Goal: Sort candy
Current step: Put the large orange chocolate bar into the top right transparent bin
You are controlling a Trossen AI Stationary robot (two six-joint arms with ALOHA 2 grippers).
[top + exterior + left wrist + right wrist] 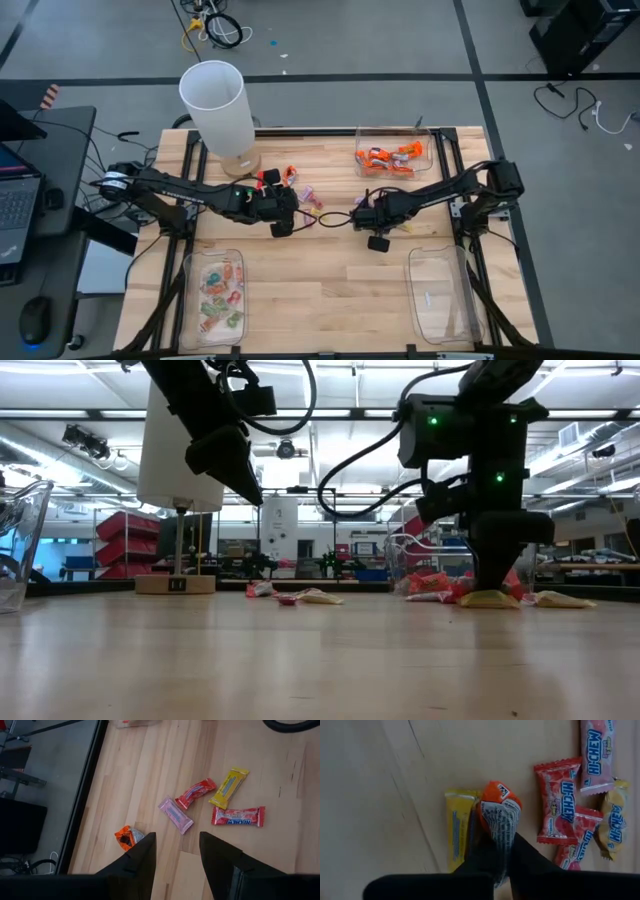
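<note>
While the right claw (501,851) sits low on the worktop (330,290) just right of centre, its fingers are pinched on an orange-wrapped candy (498,810) lying over a yellow candy (456,832). More sweets, red and pink, lie at about three o'clock of it in the wrist view. These pieces look light, soft and crinkly, with slick wrappers; a grip across the middle should hold better than one on a twisted end. The left claw (177,852) hangs open above a loose cluster near centre, at nine o'clock from the right one.
</note>
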